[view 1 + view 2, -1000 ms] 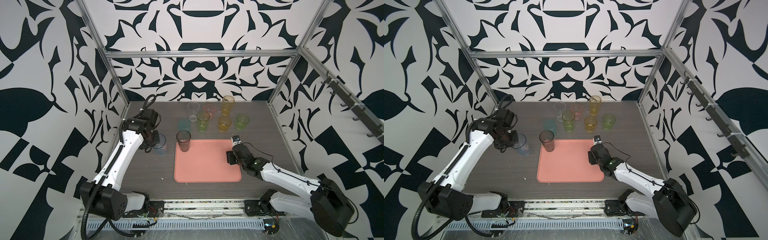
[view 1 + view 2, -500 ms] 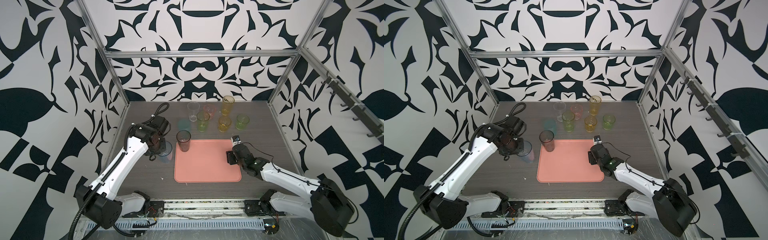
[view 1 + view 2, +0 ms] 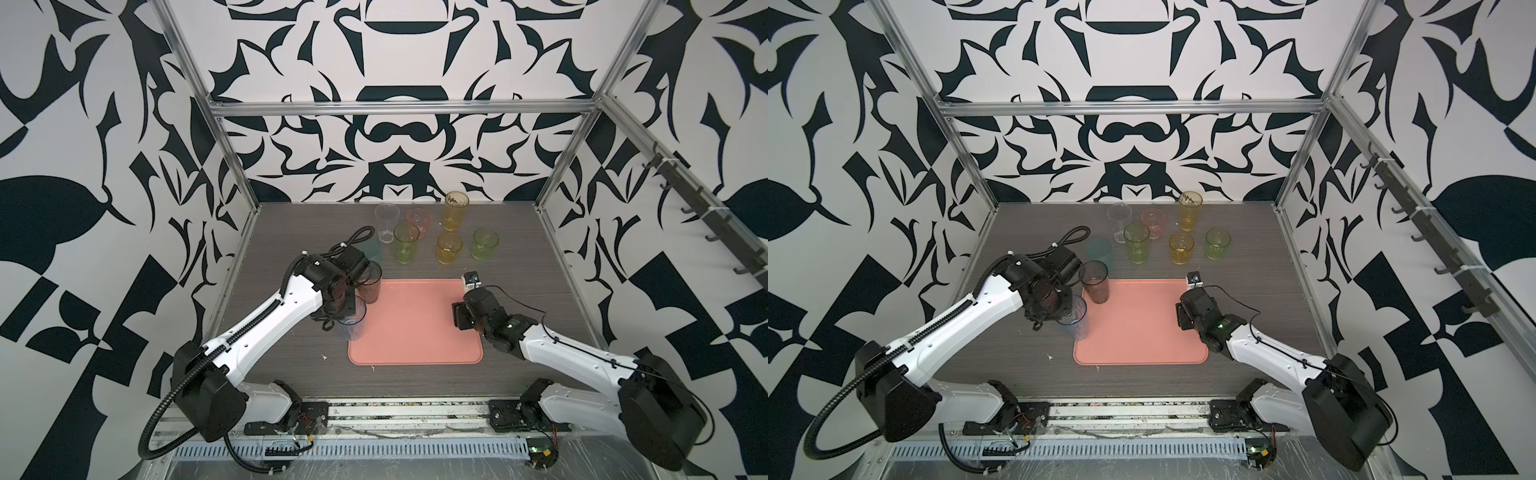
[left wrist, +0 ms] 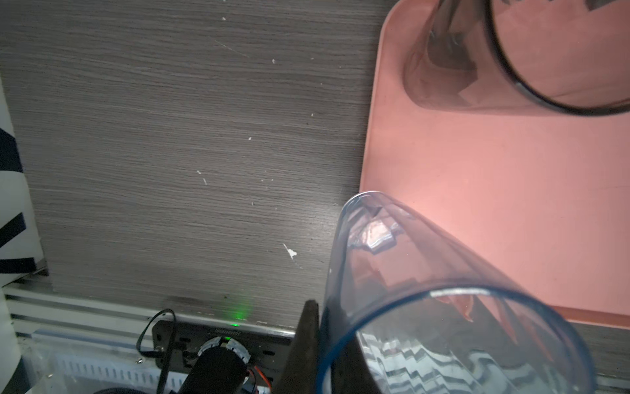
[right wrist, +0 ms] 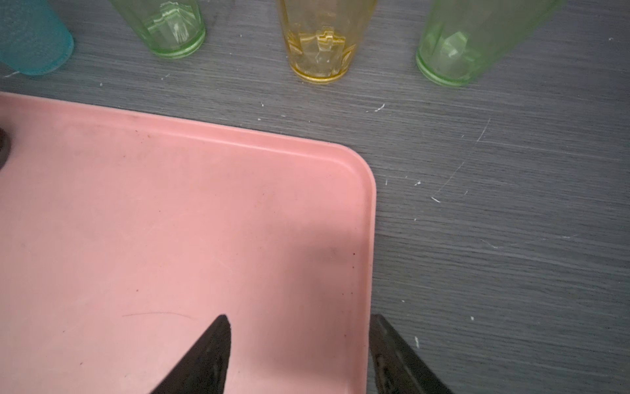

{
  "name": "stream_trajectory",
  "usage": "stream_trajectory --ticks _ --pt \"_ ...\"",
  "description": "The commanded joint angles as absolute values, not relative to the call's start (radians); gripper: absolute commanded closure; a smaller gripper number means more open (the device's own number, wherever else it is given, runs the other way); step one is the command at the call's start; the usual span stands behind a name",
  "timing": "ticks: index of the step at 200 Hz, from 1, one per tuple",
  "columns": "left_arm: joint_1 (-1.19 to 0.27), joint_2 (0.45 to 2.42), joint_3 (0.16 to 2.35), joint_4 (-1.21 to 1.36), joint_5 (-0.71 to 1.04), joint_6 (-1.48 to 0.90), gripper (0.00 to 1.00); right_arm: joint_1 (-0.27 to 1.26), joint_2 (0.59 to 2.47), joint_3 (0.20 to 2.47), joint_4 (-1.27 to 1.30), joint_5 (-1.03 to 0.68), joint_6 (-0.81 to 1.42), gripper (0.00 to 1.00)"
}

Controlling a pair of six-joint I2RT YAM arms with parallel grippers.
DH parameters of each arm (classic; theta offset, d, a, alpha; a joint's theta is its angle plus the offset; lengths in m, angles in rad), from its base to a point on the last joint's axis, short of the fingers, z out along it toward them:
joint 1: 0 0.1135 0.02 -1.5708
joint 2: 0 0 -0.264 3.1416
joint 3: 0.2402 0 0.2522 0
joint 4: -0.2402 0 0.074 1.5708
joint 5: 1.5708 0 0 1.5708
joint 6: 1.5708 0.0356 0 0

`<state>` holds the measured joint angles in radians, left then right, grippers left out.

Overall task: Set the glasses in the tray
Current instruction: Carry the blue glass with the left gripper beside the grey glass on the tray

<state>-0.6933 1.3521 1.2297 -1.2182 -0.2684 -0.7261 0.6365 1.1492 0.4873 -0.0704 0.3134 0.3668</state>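
Observation:
My left gripper (image 4: 324, 307) is shut on the rim of a blue glass (image 4: 443, 307), one finger inside and one outside. The blue glass (image 3: 352, 322) is at the left edge of the salmon tray (image 3: 415, 332). A smoky grey glass (image 3: 370, 282) stands upright in the tray's far left corner. My right gripper (image 5: 300, 319) is open and empty, straddling the tray's right rim (image 5: 370, 238). In both top views it (image 3: 1181, 318) sits low at that edge.
Behind the tray stand a clear glass (image 3: 384, 222), a pink one (image 3: 417, 220), a tall amber one (image 3: 455, 210), two green ones (image 3: 406, 243) (image 3: 484, 244) and a short amber one (image 3: 449, 248). A teal glass (image 3: 1099, 251) stands behind my left arm.
My left arm has carried the blue glass to the right and toward the front, from left of the tray to its left edge. The right arm has not moved.

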Motion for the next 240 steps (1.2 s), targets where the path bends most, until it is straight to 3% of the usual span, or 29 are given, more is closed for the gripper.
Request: stream_trajectory --ticks 1,240 --pt "-0.708 1.368 1.226 -1.198 -0.265 -0.773 1.0 0.635 1.144 0.521 -0.063 0.324 0.371 0.33" --pt "-0.712 1.557 1.312 -1.088 -0.27 -0.75 1.0 0.636 1.167 0.532 -0.069 0.325 0.373 0.33"
